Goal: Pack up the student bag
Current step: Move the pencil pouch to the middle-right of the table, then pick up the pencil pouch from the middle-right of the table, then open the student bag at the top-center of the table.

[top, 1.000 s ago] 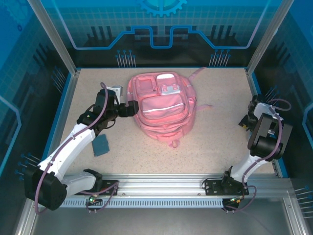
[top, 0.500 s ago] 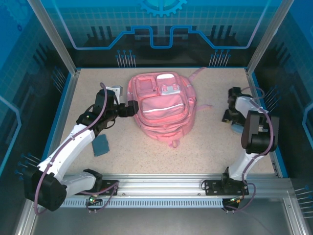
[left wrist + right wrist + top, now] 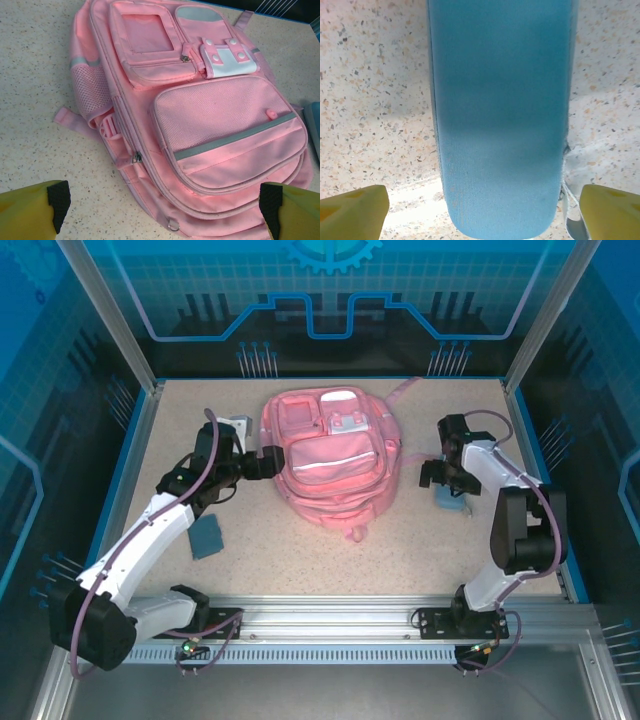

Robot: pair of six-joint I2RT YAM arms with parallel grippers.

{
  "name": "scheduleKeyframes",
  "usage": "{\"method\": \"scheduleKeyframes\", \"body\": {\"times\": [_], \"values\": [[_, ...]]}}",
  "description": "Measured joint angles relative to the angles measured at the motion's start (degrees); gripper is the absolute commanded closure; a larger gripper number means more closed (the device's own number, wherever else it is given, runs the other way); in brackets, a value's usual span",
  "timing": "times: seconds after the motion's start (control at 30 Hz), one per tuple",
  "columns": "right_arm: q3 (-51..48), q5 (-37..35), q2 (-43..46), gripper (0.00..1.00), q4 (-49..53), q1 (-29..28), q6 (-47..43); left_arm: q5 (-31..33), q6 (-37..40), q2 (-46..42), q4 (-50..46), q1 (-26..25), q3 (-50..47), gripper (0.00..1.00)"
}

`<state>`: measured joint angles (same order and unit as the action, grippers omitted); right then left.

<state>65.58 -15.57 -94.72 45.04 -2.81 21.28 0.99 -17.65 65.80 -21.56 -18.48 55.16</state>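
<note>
Now | left fingers (image 3: pixel 55 197) spread wide beside student bag (image 3: pixel 332 455) | right fingers (image 3: pixel 355 207) spread apart over blue case (image 3: pixel 500 115)

A small dark blue booklet (image 3: pixel 207 537) lies flat on the left part of the speckled beige table (image 3: pixel 420 550), while a light blue fabric case (image 3: pixel 500 115), pale cord (image 3: pixel 568 210) at one end, lies on the right part.
</note>
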Motion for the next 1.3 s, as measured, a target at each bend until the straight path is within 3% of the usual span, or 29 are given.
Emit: {"method": "scheduleKeyframes", "body": {"times": [0.43,0.73,1.03,1.3], "values": [[3.4,2.7,-9.3,0.02,-0.1,4.7,-2.3,-5.4,0.2,4.3,-2.3,-0.5,2.9,0.01],[3.5,7.2,-11.5,0.30,-0.7,6.2,-3.5,-5.1,4.0,10.3,-4.6,-6.5,8.3,0.03],[2.1,9.7,-4.4,0.33,-2.2,6.2,-3.6,-2.3,20.2,25.5,-9.3,-17.6,19.8,0.22],[1.2,12.7,1.7,0.34,-3.1,5.0,-3.6,-1.1,31.3,38.5,-12.1,-19.5,28.7,0.37]]}}
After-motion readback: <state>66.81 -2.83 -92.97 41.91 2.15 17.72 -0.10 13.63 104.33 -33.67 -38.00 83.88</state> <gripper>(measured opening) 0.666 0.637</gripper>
